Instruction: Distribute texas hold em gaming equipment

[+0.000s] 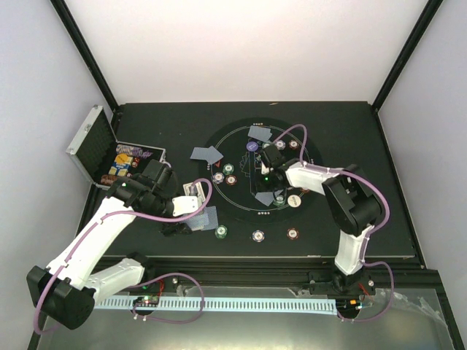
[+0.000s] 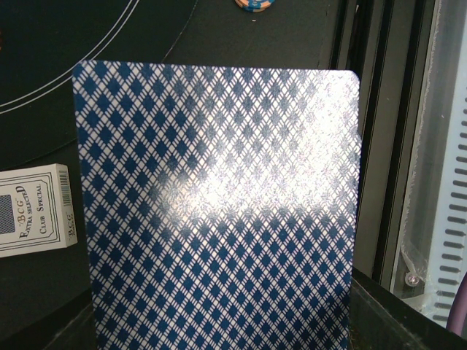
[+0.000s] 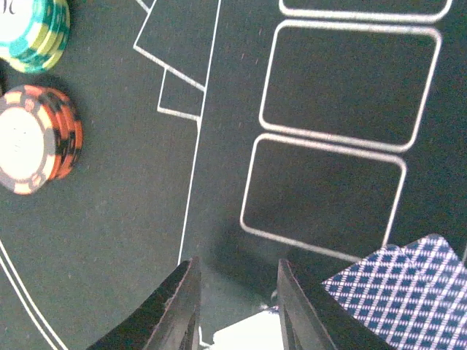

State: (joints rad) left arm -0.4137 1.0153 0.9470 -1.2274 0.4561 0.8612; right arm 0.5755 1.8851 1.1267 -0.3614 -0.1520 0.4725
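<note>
A grey-blue-backed playing card (image 2: 219, 204) fills the left wrist view and hides the fingers behind it. From above, my left gripper (image 1: 194, 207) is shut on this card (image 1: 206, 219) off the mat's left edge. My right gripper (image 3: 237, 264) hovers low over the mat's printed card boxes (image 3: 350, 80), jaws apart, with bare mat between the tips. A white thing (image 3: 248, 339) lies low between the fingers; what it is I cannot tell. Two overlapping cards (image 3: 408, 292) lie to its right. A green chip stack (image 3: 33, 33) and a red chip stack (image 3: 36, 138) stand to its left.
The open silver case (image 1: 95, 142) sits at the far left with chips inside. A card box (image 2: 33, 208) lies beside the held card. Chips (image 1: 257, 235) stand along the black mat's (image 1: 241, 211) near rim, more cards (image 1: 206, 154) at its far-left side, a white button (image 1: 292, 200) by the right arm.
</note>
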